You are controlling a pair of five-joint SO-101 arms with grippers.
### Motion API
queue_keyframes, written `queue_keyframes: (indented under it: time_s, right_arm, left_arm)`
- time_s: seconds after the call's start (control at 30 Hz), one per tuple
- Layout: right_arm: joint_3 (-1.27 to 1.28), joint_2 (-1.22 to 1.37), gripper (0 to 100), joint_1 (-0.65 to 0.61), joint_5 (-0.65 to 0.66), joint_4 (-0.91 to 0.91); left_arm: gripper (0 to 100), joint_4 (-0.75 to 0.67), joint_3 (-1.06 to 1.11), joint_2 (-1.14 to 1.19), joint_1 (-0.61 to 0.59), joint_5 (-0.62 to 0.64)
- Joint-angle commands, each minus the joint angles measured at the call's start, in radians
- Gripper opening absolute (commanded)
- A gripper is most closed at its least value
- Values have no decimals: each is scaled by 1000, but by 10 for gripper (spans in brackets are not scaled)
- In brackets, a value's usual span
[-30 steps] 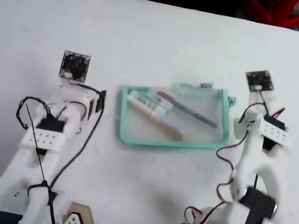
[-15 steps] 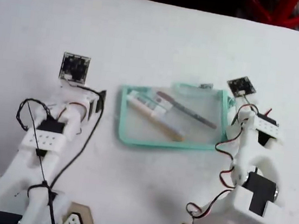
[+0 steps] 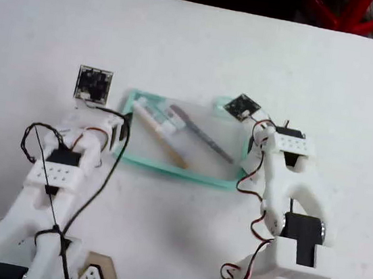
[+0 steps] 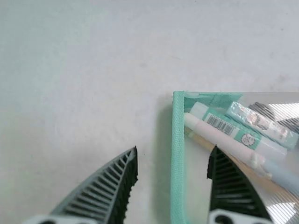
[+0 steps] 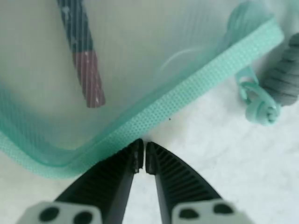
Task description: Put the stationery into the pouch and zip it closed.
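Straddling pouch [image 4: 178, 116] edge, left gripper [image 4: 174, 151] sitting wide apart; right gripper [image 5: 142, 148] sitting pinched together just beside pouch rim.

You have a clear pouch [image 3: 175, 173] edged in mint-green weave on a white table [image 3: 205, 46]. Its white tube [image 4: 224, 128] has a mint label with a black barcode. The pen [image 5: 81, 51] is dark, banded maroon. Your left gripper [image 4: 174, 149] and right gripper [image 5: 143, 143] are black and ribbed.
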Motion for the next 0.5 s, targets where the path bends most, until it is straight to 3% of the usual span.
queue_keyframes:
  time_s: [0.0,0.23,0.47]
  right_arm:
    - [-32,-87,19,53,-31,-45]
    - [-26,-193,19,124,-230,-45]
    - [-31,-481,19,133,-338,228]
  left_arm:
    - [244,-23,-9,2,10,0]
    - [244,-23,-11,2,13,-25]
    - [237,-14,-8,-2,19,-55]
